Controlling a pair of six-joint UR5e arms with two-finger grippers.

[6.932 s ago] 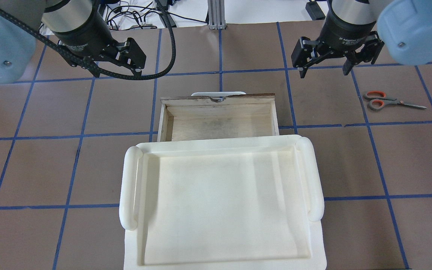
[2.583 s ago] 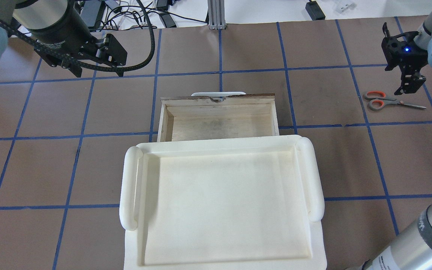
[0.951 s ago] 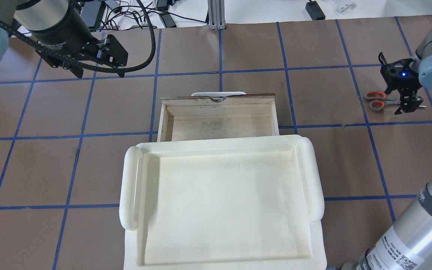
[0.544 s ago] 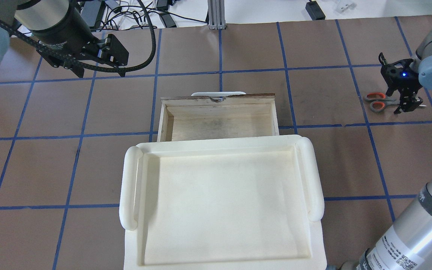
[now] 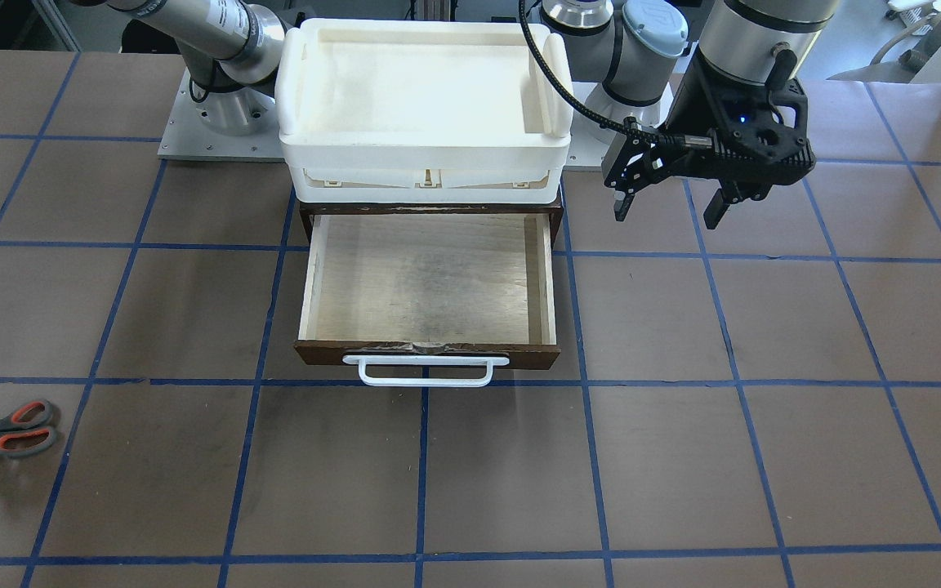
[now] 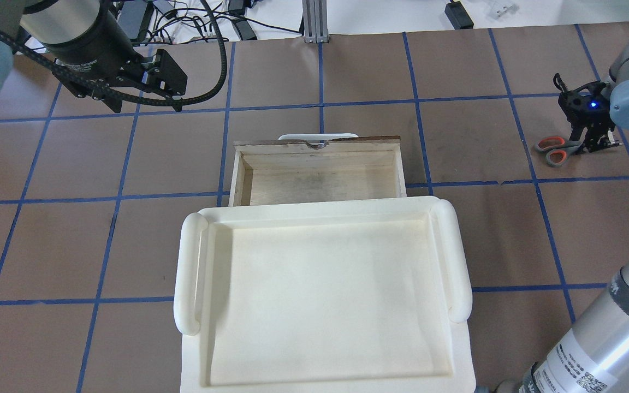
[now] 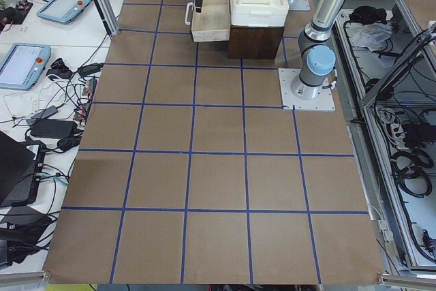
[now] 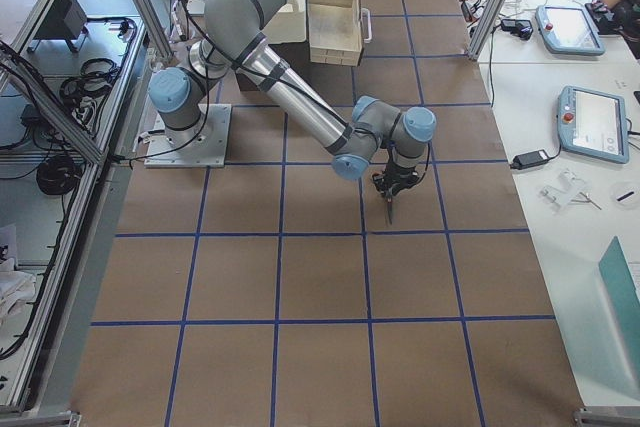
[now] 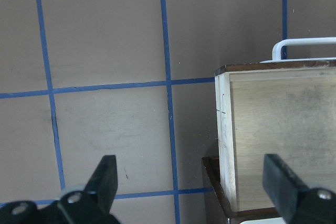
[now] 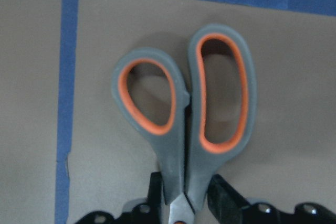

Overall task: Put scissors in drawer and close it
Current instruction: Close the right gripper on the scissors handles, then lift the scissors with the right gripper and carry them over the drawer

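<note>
The scissors (image 6: 552,151), grey handles lined orange, lie at the table's right side; the blades stick out past my right gripper (image 6: 593,144). In the right wrist view the black fingers (image 10: 220,195) clamp the scissors (image 10: 184,103) just behind the loops. They also show at the left edge of the front view (image 5: 21,427). The brown wooden drawer (image 6: 320,183) stands pulled open and empty, white bar handle (image 5: 425,371) on its front. My left gripper (image 5: 671,200) hangs open and empty beside the cabinet, left of the drawer (image 9: 278,129) in the overhead view.
A large white plastic tray (image 6: 320,218) sits on top of the cabinet above the drawer. Blue tape lines grid the brown tabletop. Cables and devices lie beyond the far table edge. My right arm's lower links (image 6: 609,338) rise at the near right corner.
My right gripper has come down from above the table onto the scissors and shut on them. In the last half second the scissors' handles shifted and turned slightly. The left arm has barely moved.
</note>
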